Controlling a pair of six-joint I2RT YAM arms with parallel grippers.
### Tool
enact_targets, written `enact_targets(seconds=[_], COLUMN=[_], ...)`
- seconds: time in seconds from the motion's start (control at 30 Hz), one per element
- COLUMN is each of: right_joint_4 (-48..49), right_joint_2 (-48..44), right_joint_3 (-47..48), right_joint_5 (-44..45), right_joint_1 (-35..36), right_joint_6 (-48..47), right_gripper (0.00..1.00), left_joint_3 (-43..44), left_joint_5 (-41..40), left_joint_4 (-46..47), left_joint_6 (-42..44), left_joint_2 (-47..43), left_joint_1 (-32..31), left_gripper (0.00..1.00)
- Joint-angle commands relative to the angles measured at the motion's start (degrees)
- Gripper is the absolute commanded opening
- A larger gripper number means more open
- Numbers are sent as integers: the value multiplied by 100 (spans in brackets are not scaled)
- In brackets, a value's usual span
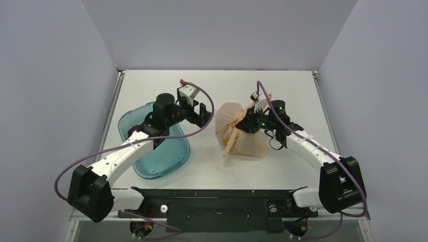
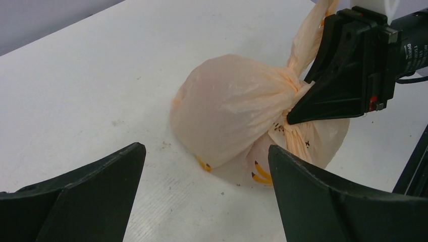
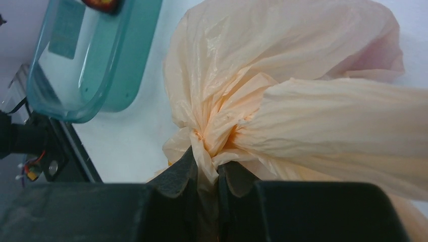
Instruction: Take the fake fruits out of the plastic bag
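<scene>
The peach-orange plastic bag [image 1: 228,120] lies tied shut at the table's middle. It bulges, and the fake fruits are hidden inside it. My right gripper [image 1: 248,122] is shut on the bag's twisted knot [image 3: 214,136], its jaws pinching the plastic [image 3: 207,169]. In the left wrist view the bag [image 2: 234,106] sits just ahead, with the right gripper's black fingers [image 2: 335,93] at its knot. My left gripper [image 1: 204,115] is open and empty just left of the bag, its jaws wide apart [image 2: 206,151]. Small yellow-orange marks [image 2: 260,174] show at the bag's bottom.
A teal see-through tray [image 1: 171,160] lies at the left, partly under the left arm; it also shows in the right wrist view [image 3: 108,75]. A small red thing [image 3: 103,4] shows at that view's top edge over the tray. Grey walls enclose the table.
</scene>
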Motion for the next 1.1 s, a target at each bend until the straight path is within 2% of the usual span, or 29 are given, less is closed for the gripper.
enact_targets(seconds=[0.0, 0.27, 0.7, 0.77, 0.83, 0.87, 0.9, 0.97, 1.07], right_joint_4=[240, -336, -266, -236, -237, -246, -253, -275, -244], right_joint_2=[243, 433, 154, 79, 20, 7, -33, -125, -489], right_joint_3=[329, 525, 349, 301, 272, 261, 255, 222, 24], right_joint_5=[-1246, -1449, -1112, -1055, -1005, -984, -923, -663, -58], right_joint_1=[204, 583, 622, 624, 626, 623, 627, 631, 660], right_joint_6=[-378, -863, -963, -975, -994, -999, -1002, -1011, -1038], right_gripper=[4, 7, 25, 30, 33, 34, 35, 36, 40], left_joint_3=[425, 517, 848, 963, 1133, 1245, 1293, 1357, 1349], left_joint_5=[338, 912, 1526, 1543, 1476, 1460, 1413, 1310, 1235], left_joint_4=[9, 9, -563, -725, -1015, -1113, -1250, -1322, -1311], left_joint_6=[-35, -85, 121, 117, 144, 170, 227, 246, 264], left_joint_2=[223, 502, 1263, 1424, 1568, 1604, 1663, 1684, 1629], left_joint_1=[20, -60, -458, -461, -466, -466, -469, -468, -472], left_gripper=[90, 87, 86, 75, 46, 40, 30, 18, 10])
